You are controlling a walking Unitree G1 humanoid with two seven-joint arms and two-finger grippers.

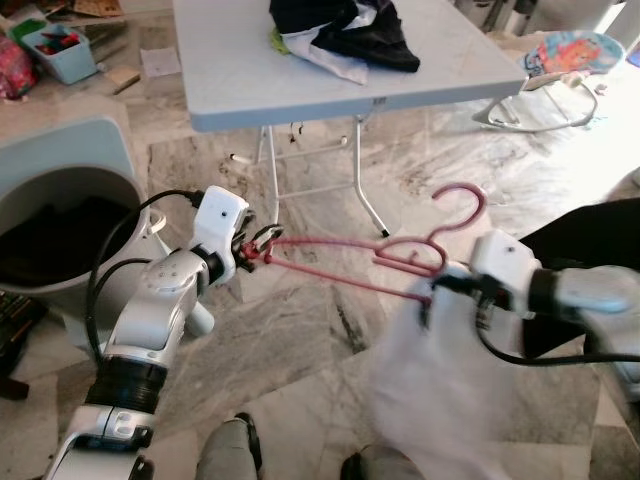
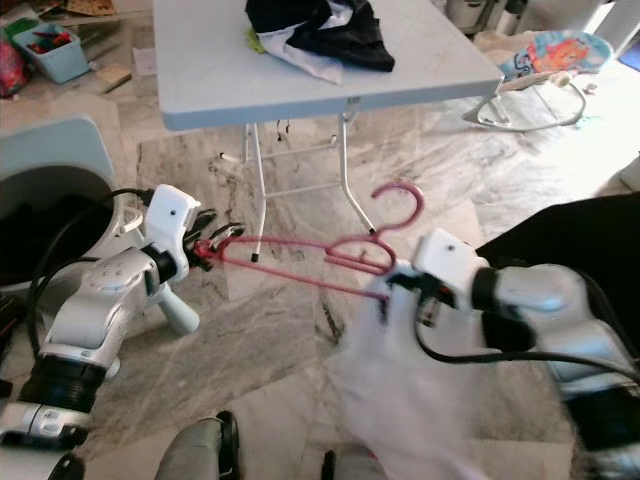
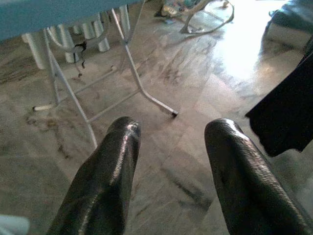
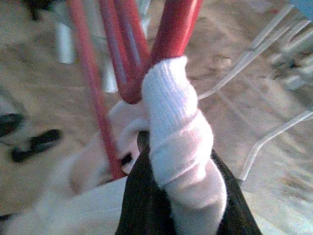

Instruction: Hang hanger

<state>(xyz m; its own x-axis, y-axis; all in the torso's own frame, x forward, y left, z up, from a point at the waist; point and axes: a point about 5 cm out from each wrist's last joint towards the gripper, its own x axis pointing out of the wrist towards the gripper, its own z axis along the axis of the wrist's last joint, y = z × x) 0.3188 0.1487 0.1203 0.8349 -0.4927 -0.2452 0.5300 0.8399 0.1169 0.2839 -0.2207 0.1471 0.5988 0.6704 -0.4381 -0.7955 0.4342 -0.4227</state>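
A pink plastic hanger (image 1: 330,255) hangs level above the marble floor between my two arms, its hook (image 1: 465,200) pointing up near the right one. My left gripper (image 1: 262,243) is at the hanger's left tip. In the left wrist view its fingers (image 3: 115,161) stand apart with just floor between them. My right gripper (image 1: 432,290) is shut on a white garment (image 1: 440,390) where it wraps the hanger's neck. The right wrist view has ribbed white cloth (image 4: 178,132) bunched around the red bars (image 4: 127,54). The garment droops, blurred, below the gripper.
A grey folding table (image 1: 230,80) with a pile of dark clothes (image 1: 345,30) stands ahead, its white legs (image 1: 365,190) just beyond the hanger. A round grey tub (image 1: 60,230) is at left, a baby bouncer (image 1: 560,60) at far right and dark fabric (image 1: 590,240) behind my right arm.
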